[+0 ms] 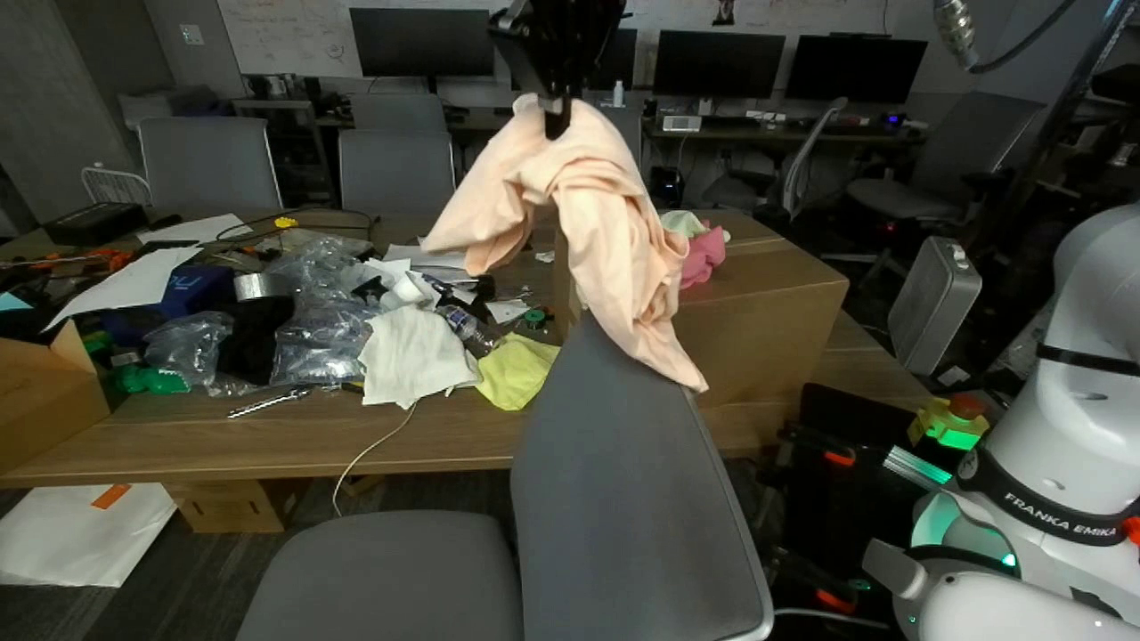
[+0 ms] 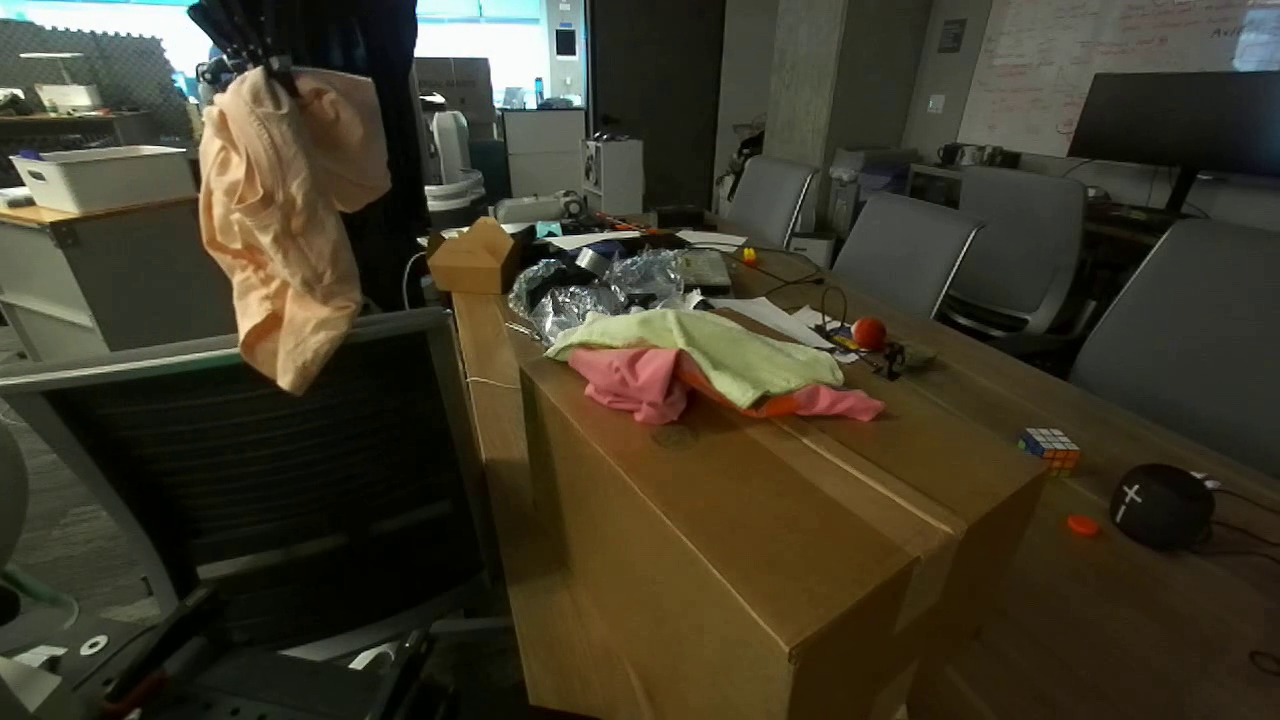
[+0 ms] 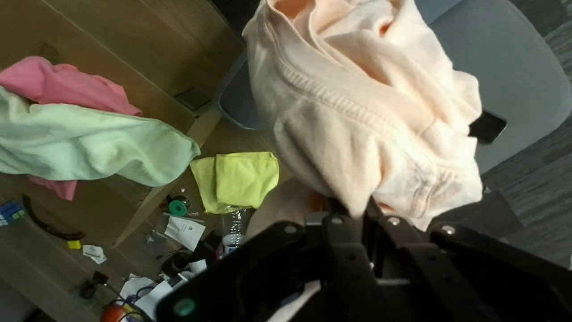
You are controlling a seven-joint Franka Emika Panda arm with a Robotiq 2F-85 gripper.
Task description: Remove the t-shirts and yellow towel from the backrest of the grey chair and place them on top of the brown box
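Note:
My gripper (image 1: 557, 120) is shut on a peach t-shirt (image 1: 623, 223), which hangs in folds; the jaws also show in the wrist view (image 3: 353, 214). In an exterior view the t-shirt (image 2: 285, 220) hangs at the top edge of the grey chair's backrest (image 2: 300, 480); I cannot tell whether its lower end touches it. The brown box (image 2: 690, 540) stands on the table beside the chair. On the box lies a pink t-shirt (image 2: 635, 380) with orange parts, and a pale yellow-green towel (image 2: 715, 350) lies over it. Both also show in the wrist view.
A bright yellow-green cloth (image 1: 517, 369) and a white cloth (image 1: 414, 356) lie on the table (image 1: 267, 445) among plastic bags, papers and a bottle. A Rubik's cube (image 2: 1050, 450) and a black speaker (image 2: 1162, 507) stand near the box. A dark flat object (image 3: 488, 127) lies on the chair seat.

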